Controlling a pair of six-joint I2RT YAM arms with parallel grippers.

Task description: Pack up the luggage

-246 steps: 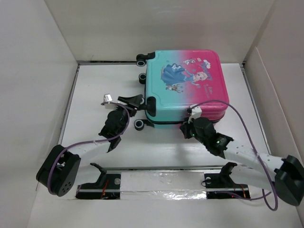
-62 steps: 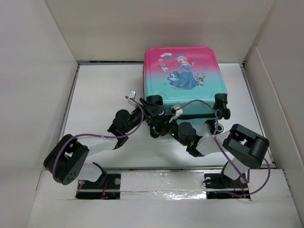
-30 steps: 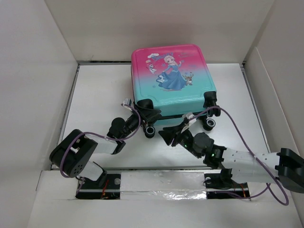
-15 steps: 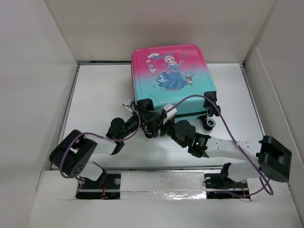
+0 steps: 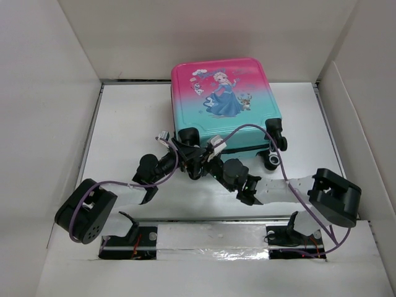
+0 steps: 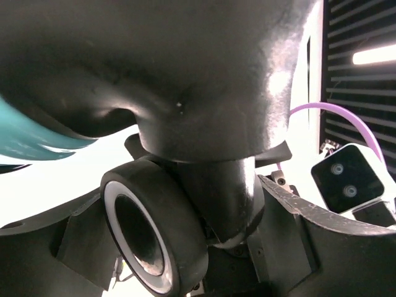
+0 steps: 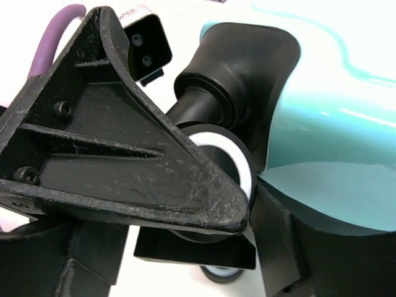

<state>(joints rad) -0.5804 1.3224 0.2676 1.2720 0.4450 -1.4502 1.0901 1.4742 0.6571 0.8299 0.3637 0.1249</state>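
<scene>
Top external view shows the closed luggage lying flat at the white surface's back edge, surface showing either side, with left gripper and right gripper close together at its near-left wheel

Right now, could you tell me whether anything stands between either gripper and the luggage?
Nothing visible does. The left gripper and right gripper are both right at the luggage, at its near-left wheel, which fills each wrist view close up.
</scene>
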